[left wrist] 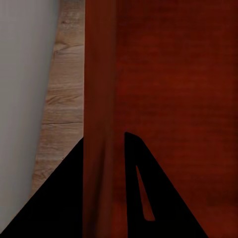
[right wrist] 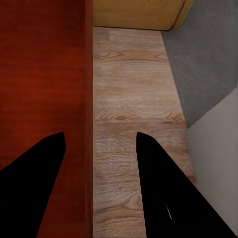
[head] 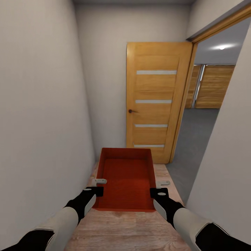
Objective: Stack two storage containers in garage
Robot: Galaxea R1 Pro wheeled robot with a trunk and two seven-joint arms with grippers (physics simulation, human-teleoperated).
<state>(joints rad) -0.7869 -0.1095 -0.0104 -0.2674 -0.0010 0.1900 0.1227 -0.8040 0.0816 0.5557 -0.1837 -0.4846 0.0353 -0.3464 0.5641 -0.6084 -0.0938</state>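
One orange-red storage container [head: 127, 179] hangs in front of me over the light wood plank floor of a narrow hallway. My left gripper [head: 101, 186] is shut on its left wall, and the left wrist view shows the fingers [left wrist: 144, 188] on either side of that wall [left wrist: 100, 99]. At the right wall, my right gripper [head: 157, 187] straddles the rim with its fingers wide apart, open [right wrist: 99, 134]. Through the doorway ahead on the right lies the garage with its dark grey floor [head: 195, 139].
White walls close in on both sides of the hallway. An open wooden door [head: 155, 101] with glass strips stands ahead against the end wall. Beyond the doorway are wooden plank doors [head: 212, 87]. The plank floor [right wrist: 134, 99] meets the grey floor at the threshold.
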